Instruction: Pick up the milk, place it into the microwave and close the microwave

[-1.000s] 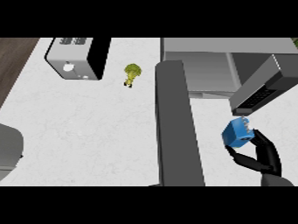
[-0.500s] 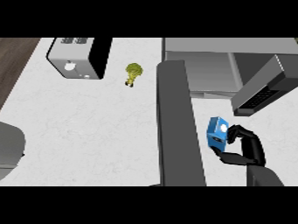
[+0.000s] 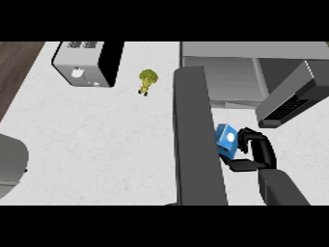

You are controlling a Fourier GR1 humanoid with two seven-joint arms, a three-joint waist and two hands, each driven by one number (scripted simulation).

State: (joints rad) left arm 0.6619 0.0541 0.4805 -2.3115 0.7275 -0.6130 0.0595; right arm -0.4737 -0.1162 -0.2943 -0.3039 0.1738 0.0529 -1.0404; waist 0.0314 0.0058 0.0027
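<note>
Currently, your right hand [image 3: 258, 153] is curled round the blue milk carton [image 3: 226, 138], held just beside the open microwave door [image 3: 194, 144], likely lined up for the microwave [image 3: 224, 79] ahead.

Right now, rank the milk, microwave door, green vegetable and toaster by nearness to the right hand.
1. milk, held in the right hand.
2. microwave door, just left of the hand.
3. green vegetable, farther up and left.
4. toaster, farthest, at the upper left.

Microwave door [image 3: 195, 144] just beside milk [image 3: 227, 140]
</note>
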